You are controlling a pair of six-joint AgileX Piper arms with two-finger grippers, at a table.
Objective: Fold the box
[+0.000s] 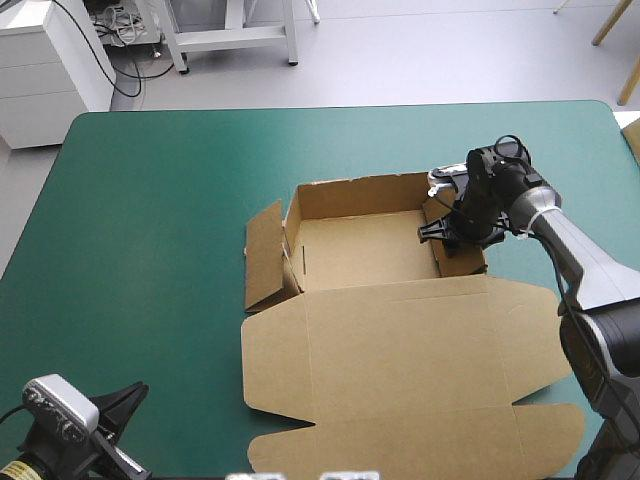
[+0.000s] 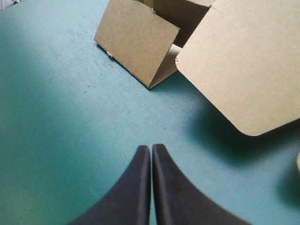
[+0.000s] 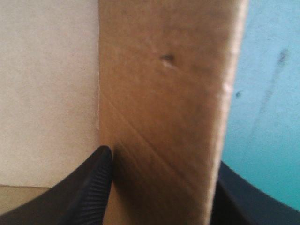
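The left gripper (image 2: 151, 147), black fin-shaped fingers (image 2: 133, 192) pressed together, is hovering over the smooth teal-green cover's (image 1: 150, 200) near left corner. The brown matte board box (image 1: 400, 350) is lying mid-table: round-cornered lid flat, walls raised. The right gripper (image 1: 445, 232) is straddling its right wall.

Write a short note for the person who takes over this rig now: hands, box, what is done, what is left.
Left hand: shut, empty, over the table's near left corner, apart from the box.
Right hand: half open astride the right wall, one finger inside the tray.
Done: back wall up; lid flat toward the near edge.
Left to do: fold in the left flap, which leans outward; probably tuck the right wall.
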